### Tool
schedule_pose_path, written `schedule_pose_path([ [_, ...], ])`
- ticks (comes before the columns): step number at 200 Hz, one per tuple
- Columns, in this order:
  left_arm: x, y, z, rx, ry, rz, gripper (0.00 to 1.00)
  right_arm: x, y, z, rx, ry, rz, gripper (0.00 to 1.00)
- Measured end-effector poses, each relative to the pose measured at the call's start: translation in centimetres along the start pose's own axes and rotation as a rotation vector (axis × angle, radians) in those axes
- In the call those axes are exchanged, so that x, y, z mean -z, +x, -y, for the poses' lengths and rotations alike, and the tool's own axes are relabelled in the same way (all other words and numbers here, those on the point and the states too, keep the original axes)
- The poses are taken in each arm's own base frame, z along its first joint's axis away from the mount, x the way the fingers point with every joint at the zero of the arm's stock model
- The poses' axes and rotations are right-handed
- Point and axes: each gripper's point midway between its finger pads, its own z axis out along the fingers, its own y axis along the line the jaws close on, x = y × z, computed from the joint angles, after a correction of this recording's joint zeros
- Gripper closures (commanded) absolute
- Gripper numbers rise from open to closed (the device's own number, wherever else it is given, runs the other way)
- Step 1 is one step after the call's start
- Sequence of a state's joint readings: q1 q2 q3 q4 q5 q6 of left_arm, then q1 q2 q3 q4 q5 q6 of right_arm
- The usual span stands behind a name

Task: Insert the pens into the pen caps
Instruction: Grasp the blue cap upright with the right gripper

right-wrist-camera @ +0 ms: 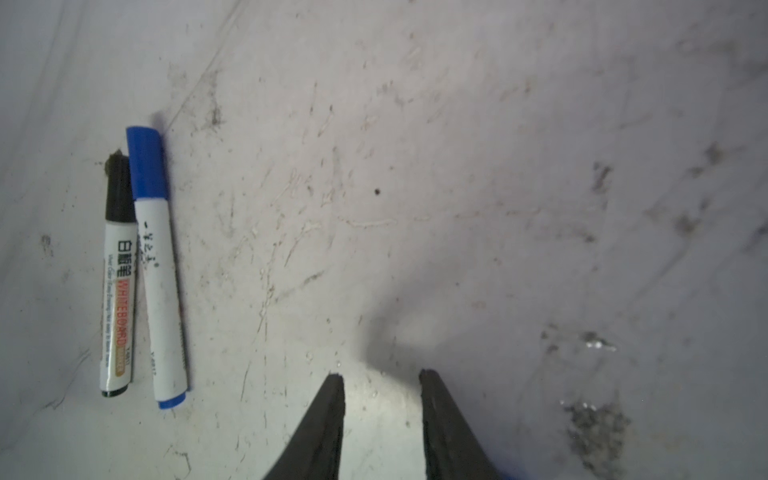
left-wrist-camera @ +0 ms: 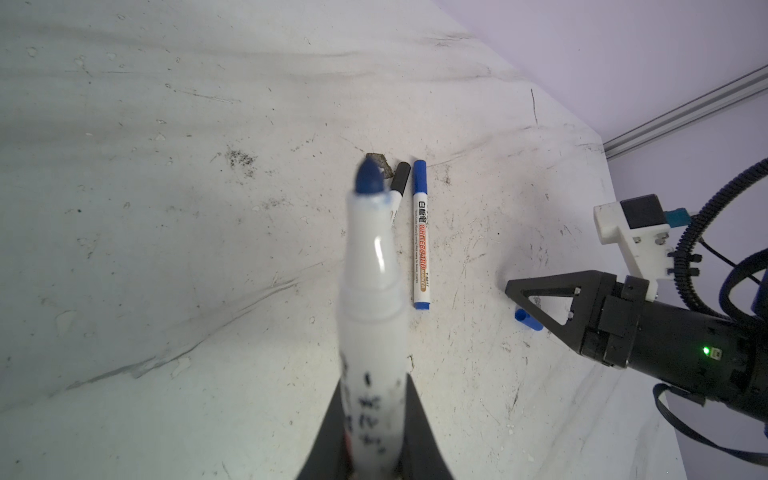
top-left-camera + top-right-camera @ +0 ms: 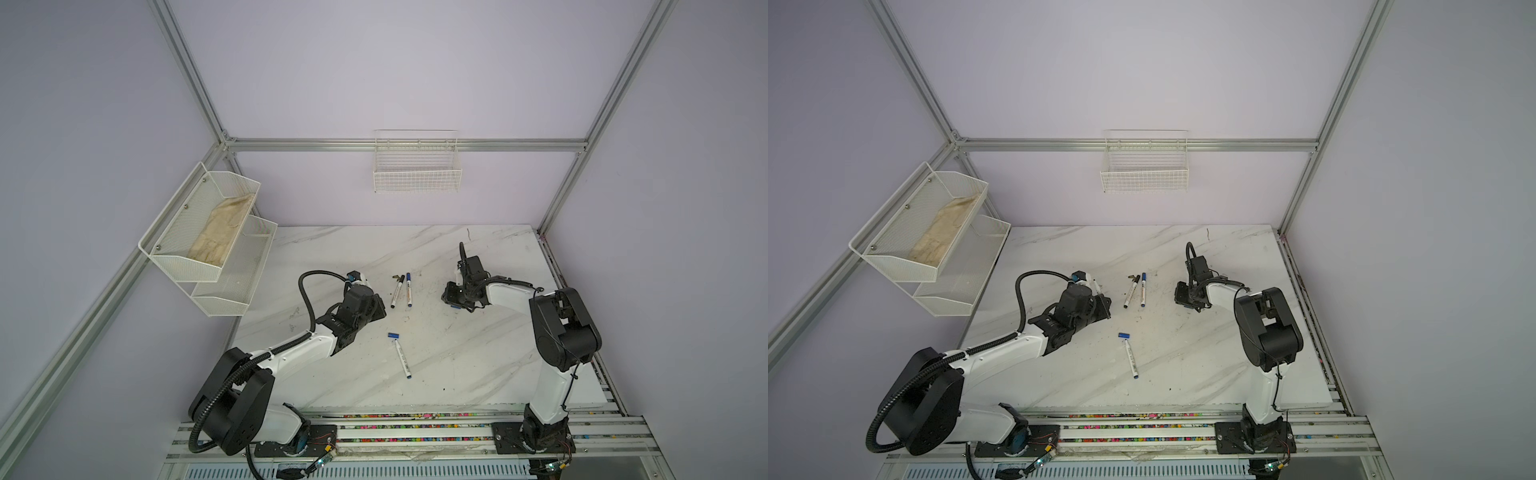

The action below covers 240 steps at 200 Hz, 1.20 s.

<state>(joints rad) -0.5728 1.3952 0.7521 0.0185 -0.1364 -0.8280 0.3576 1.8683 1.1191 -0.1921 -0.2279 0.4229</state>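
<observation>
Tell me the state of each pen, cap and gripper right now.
held pen: uncapped, blue tip bare.
left gripper: shut on held pen.
black pen: capped, lying flat.
blue pen: capped, lying beside black pen.
third pen: uncapped, lying flat.
loose cap: off, by third pen's tip.
second cap: loose on table.
right gripper: jaws apart, low by second cap.

Scuffed marble-patterned tabletop (image 3: 478, 361). Near its middle, a black-capped pen (image 3: 397, 291) and a blue-capped pen (image 3: 409, 289) lie side by side. Nearer the front, a loose blue cap (image 3: 393, 335) lies just beside an uncapped pen (image 3: 403, 359).
</observation>
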Motion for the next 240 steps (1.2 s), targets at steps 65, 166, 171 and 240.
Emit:
schedule_pose_path([
  [65, -0.5, 0.5, -0.2, -0.002, -0.005, -0.019, 1.00, 4.4, 2.4, 1.8, 0.020, 0.091, -0.002, 0.60],
  [166, -1.9, 2.0, -0.6, -0.008, -0.011, -0.072, 1.00, 5.5, 8.9, 2.7, 0.034, 0.065, -0.242, 0.48],
  [171, -1.9, 2.0, -0.6, -0.007, -0.010, -0.071, 1.00, 5.4, 9.1, 2.7, 0.032, 0.063, -0.252, 0.48],
  [240, -1.8, 1.9, -0.5, -0.014, -0.005, -0.066, 1.00, 4.7, 9.2, 2.8, 0.044, 0.061, -0.270, 0.55],
])
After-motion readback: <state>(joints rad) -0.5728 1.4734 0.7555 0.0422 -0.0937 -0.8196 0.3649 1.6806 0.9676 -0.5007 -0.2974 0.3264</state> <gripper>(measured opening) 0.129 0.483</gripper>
